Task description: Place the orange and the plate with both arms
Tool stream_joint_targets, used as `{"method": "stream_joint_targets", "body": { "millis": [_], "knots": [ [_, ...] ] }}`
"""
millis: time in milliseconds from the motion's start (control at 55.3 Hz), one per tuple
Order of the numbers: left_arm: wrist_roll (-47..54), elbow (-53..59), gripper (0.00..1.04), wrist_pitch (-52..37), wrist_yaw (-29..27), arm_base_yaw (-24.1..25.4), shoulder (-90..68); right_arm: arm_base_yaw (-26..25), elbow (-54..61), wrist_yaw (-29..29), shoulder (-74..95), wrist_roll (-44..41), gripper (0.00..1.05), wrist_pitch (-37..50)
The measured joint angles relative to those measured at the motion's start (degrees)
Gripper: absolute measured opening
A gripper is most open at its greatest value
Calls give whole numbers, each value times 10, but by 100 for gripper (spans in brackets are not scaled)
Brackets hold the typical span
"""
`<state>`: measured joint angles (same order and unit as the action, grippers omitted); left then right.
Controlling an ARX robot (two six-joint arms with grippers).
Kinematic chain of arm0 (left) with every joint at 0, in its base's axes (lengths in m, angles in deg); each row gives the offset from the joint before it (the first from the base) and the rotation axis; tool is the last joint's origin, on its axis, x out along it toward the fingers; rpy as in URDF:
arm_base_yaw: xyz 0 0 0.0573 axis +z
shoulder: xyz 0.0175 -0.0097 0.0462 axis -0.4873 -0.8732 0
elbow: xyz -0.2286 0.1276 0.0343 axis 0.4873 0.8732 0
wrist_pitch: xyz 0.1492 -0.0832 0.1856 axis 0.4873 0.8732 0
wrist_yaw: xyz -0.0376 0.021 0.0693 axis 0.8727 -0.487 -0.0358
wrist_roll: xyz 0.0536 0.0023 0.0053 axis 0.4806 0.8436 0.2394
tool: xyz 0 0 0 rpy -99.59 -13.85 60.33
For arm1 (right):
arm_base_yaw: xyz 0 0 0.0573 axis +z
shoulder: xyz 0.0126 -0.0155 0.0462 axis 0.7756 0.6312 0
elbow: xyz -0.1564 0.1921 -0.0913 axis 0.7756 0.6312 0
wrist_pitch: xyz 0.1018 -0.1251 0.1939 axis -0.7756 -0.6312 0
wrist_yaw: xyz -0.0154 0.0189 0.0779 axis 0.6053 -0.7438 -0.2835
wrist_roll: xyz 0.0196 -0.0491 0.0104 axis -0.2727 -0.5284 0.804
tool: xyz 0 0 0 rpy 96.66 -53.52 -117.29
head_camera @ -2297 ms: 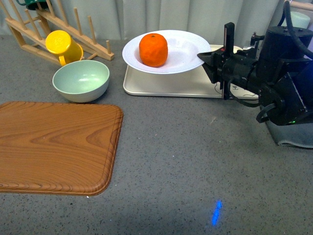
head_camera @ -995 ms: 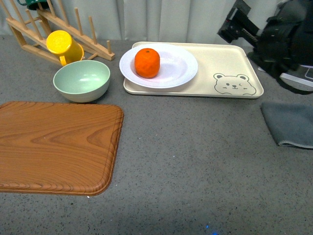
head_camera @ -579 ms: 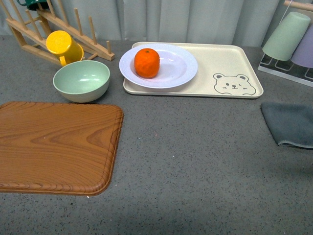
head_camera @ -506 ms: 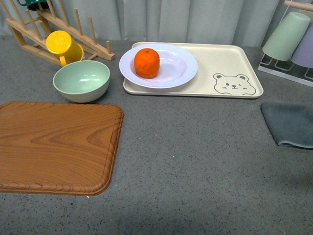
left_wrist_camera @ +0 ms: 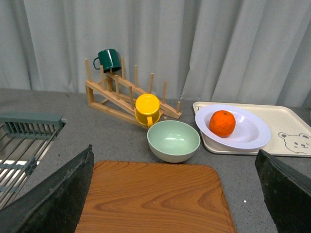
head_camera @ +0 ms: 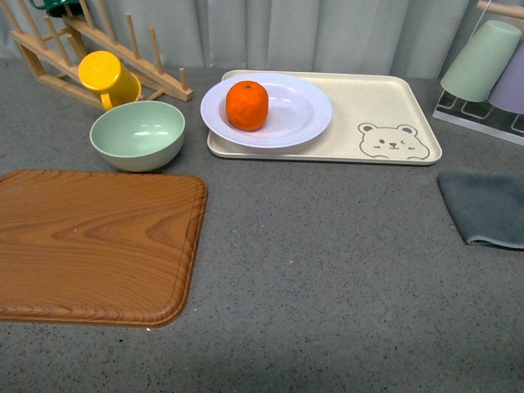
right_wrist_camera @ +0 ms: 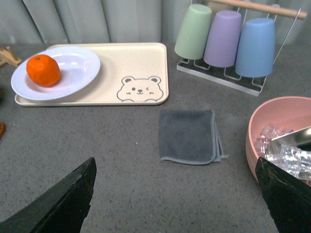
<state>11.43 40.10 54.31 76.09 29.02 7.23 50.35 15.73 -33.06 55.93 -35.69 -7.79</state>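
Orange (head_camera: 247, 105) sits in the plate (head_camera: 299, 115), a bit off-centre toward the rack side, and the plate rests on the bear tray (head_camera: 385, 106) near the far edge of the tabletop (head_camera: 327, 270). Fruit in the dish, dish on the tray: looks to me like the job's done, w/ only a low rim around the orange.

My left gripper (left_wrist_camera: 175, 194) hangs well back from the cutting board (left_wrist_camera: 155, 194), both fingers (left_wrist_camera: 58, 194) spread wide at the frame edges, nothing between them. My right gripper (right_wrist_camera: 175, 194) is the same: fingers (right_wrist_camera: 282, 194) wide apart, empty, high over bare tabletop w/ the grey cloth (right_wrist_camera: 189, 136) ahead. Neither arm shows in the front view, so I judge both are parked clear of the tray.

Green bowl (head_camera: 137, 133) stands just beside the tray, apart from it; yellow cup (head_camera: 106, 75) leans on the wooden rack (head_camera: 155, 61) behind. Pink bowl (right_wrist_camera: 286, 131) sits off toward the right edge.
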Motion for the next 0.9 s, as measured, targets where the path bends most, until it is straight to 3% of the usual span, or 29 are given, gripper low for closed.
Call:
{"method": "stream_joint_targets", "body": {
  "millis": [90,235,434,904],
  "knots": [
    [0,0,98,0,0,0,0,3,2,0,-29,0,62,25],
    [0,0,98,0,0,0,0,3,2,0,-88,0,33,-24],
    [0,0,98,0,0,0,0,3,2,0,-141,-1,0,-75],
    [0,0,98,0,0,0,0,3,2,0,-244,0,1,-177]
  ]
}}
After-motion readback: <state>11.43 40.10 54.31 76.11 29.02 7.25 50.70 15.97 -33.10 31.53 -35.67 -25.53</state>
